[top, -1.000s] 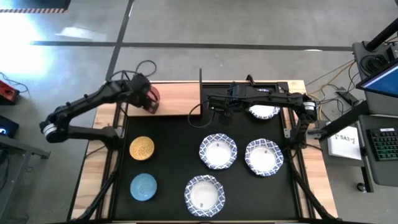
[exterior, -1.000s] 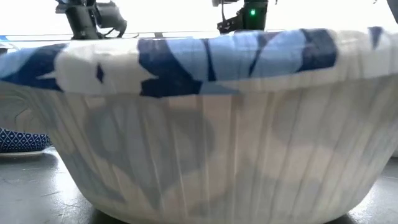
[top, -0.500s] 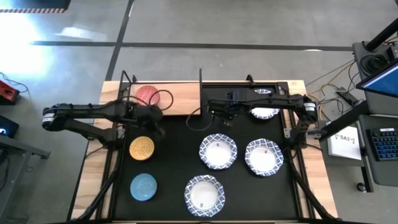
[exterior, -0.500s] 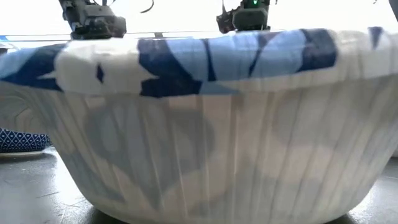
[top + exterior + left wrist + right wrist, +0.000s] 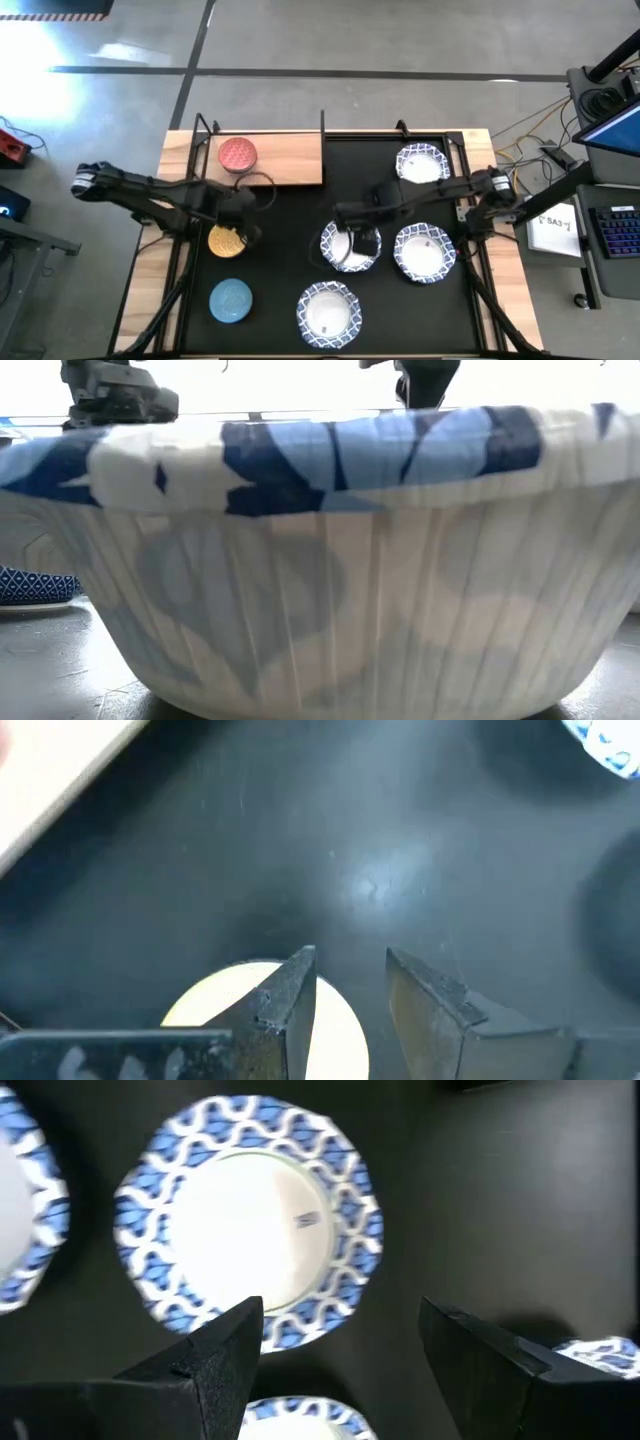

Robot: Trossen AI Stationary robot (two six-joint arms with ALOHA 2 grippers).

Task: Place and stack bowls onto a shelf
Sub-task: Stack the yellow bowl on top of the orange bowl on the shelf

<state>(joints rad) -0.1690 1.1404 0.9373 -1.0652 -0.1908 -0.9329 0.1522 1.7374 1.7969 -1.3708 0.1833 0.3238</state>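
Bowls everywhere on the black mat (image 5: pixel 280 260), and we are mid-reach with both arms. The left claw (image 5: pixel 243 232) hangs over the yellow bowl (image 5: pixel 227 240), its fingers (image 5: pixel 290 1005) parted with nothing between them, one finger above the bowl's far edge. The right claw (image 5: pixel 362 240) is spread wide and empty over the patterned bowl (image 5: pixel 350 243) in the middle of the mat; from its wrist that bowl (image 5: pixel 250 1245) lies just ahead of the fingers (image 5: pixel 225 1350).

On the shelf (image 5: pixel 290 160) at the back left of the bench we so far see only the red bowl (image 5: pixel 238 154). Three more patterned bowls wait on the mat: one at the back right (image 5: pixel 421 165), one on the right (image 5: pixel 425 252), one at the front (image 5: pixel 328 310), with the blue bowl (image 5: pixel 231 300) at the front left.

To do this well, we judge each claw should straddle a rim, one finger inside and one outside, come down square, and close gently so the bowl does not skid. Lifting level should clear the shelf's black posts (image 5: pixel 323 122).

Writing: a small grey mark sits inside the patterned bowl, too small to read. A sheet (image 5: pixel 556 222) beside the bench carries print we cannot make out.
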